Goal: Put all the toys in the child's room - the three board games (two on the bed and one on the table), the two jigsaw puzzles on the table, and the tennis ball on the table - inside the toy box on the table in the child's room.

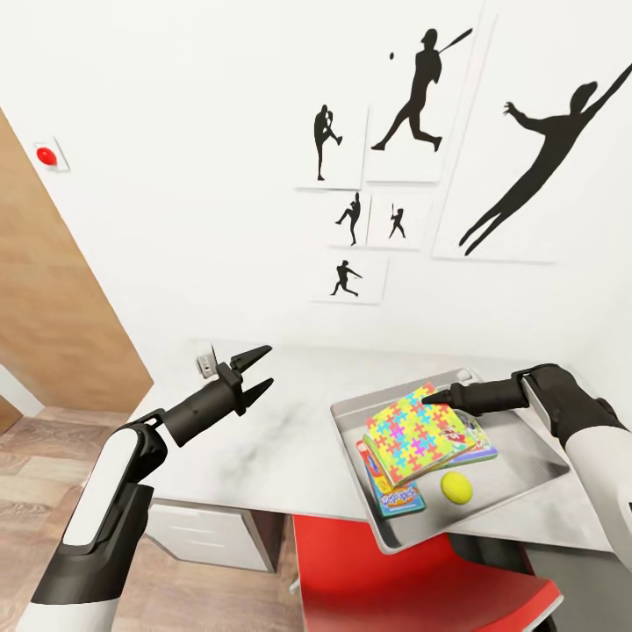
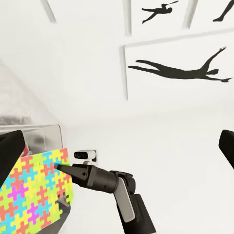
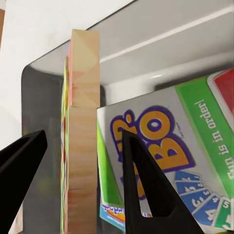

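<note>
The grey metal toy box [image 1: 540, 461] sits on the right of the white table [image 1: 254, 448]. In it lies a colourful jigsaw puzzle [image 1: 412, 434] on top of board games [image 1: 397, 499], with a yellow tennis ball [image 1: 456, 487] beside them. My right gripper [image 1: 436, 397] is open at the puzzle's far corner. In the right wrist view its fingers [image 3: 146, 190] straddle the puzzle's wooden edge [image 3: 84, 161] with gaps on both sides, next to a green board game [image 3: 161, 146]. My left gripper [image 1: 269, 366] hovers open and empty over the table's left part.
A red chair [image 1: 421, 579] stands under the table's front edge, below the toy box. Grey drawers [image 1: 211, 531] sit under the table at the left. A small camera sits on my left gripper's wrist. A wooden door [image 1: 53, 290] is at the far left.
</note>
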Robot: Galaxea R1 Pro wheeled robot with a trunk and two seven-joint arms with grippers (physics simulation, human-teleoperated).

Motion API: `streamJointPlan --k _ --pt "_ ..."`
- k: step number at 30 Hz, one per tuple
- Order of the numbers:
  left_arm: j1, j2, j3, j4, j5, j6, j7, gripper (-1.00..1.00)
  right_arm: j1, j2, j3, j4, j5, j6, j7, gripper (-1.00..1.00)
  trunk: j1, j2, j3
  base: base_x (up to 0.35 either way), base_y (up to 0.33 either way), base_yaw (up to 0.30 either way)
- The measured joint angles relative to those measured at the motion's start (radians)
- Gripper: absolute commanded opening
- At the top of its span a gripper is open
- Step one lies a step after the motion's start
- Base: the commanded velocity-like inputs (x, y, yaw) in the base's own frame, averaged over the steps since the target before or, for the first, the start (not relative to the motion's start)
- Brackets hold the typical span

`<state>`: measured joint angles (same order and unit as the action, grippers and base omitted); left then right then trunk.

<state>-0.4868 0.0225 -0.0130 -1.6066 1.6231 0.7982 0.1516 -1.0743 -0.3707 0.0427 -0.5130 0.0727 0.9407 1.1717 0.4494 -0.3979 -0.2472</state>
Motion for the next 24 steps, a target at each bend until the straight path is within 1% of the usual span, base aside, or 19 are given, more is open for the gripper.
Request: streamJointPlan --k 9,24 --pt "0.0 0.0 0.0 0.0 0.0 0.0 0.001 1.0 0.0 -0.002 0.0 0.0 0.0 0.0 0.0 -1.0 0.0 0.0 -0.004 0.0 0.0 0.0" --pt "-0.002 0.0 0.0 0.0 0.0 0.0 0.001 1.0 0.0 -0.001 0.0 0.0 0.0 -0.001 0.0 -1.0 0.0 0.0 -0.025 0.0 0.0 0.0"
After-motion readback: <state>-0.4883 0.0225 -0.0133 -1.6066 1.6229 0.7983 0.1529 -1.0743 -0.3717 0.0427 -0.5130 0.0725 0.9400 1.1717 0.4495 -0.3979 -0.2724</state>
